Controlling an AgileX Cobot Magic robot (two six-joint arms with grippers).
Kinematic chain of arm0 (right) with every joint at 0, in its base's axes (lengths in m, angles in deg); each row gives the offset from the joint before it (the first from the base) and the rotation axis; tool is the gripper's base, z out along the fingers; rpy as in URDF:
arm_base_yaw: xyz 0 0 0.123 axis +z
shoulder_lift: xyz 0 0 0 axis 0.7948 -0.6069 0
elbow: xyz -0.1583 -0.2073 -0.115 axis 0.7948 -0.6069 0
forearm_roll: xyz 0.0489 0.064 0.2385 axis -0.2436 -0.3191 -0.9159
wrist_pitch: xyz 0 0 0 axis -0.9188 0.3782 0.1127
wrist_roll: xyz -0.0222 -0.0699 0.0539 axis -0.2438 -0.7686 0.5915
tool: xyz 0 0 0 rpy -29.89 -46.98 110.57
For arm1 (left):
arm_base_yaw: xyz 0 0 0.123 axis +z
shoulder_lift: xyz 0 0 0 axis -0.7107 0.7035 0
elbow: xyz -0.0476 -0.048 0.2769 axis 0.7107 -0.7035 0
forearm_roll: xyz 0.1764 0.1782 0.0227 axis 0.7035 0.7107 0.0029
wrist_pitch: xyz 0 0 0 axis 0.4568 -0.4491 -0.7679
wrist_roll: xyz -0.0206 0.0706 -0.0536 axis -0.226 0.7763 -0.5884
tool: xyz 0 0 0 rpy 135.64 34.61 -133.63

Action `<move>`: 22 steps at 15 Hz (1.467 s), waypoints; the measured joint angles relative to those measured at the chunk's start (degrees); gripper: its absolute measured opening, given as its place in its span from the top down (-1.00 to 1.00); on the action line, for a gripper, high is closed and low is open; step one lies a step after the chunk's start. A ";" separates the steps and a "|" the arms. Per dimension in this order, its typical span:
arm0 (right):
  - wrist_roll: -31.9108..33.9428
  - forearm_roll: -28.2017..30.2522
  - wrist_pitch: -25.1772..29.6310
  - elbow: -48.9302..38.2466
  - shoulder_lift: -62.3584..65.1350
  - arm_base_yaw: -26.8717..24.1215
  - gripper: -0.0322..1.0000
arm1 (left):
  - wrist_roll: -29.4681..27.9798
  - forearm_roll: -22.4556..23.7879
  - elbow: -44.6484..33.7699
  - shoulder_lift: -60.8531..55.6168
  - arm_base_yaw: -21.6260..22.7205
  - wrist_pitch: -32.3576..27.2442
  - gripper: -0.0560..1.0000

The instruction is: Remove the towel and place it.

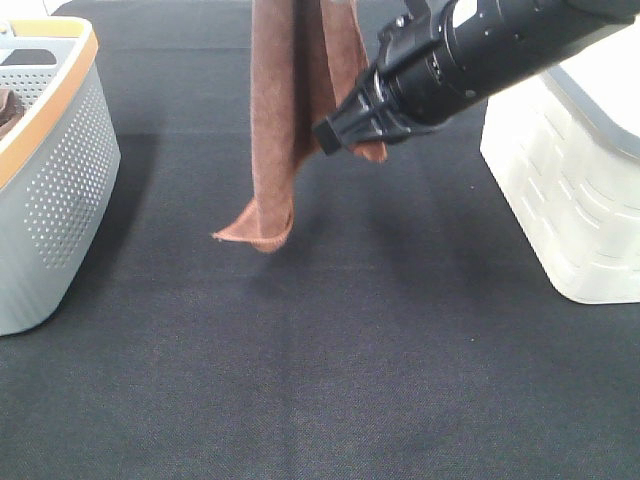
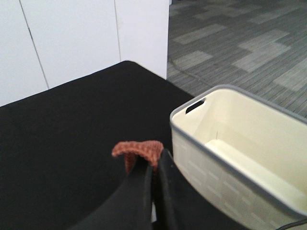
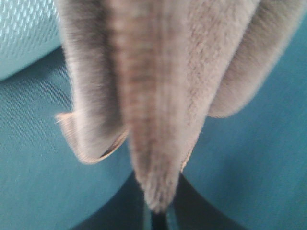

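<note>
One towel (image 1: 275, 120) hangs; only wrist view shows left jaws pinching it.

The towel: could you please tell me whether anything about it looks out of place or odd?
Nothing is spilled or damaged. The towel hangs bunched in a long fold over the table, pinched by one small edge in the left gripper, its lowest corner curled. The right wrist view shows it grey, a colour cast.
</note>
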 joint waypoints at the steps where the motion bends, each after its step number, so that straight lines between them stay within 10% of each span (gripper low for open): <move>1: 0.00 0.00 3.27 0.74 0.00 0.00 0.94 | 0.00 1.49 0.00 0.00 0.00 -1.83 0.89; 7: 8.08 10.20 25.21 10.83 0.00 0.00 0.94 | -1.49 12.09 0.00 0.74 0.00 -18.74 0.89; 13: 23.61 30.83 26.47 16.33 -0.17 0.00 0.94 | -2.86 13.69 0.00 4.24 4.87 -22.35 0.89; 22: 28.30 36.21 -13.46 18.33 -8.82 -14.73 0.94 | -3.50 12.26 0.00 16.73 16.84 11.46 0.89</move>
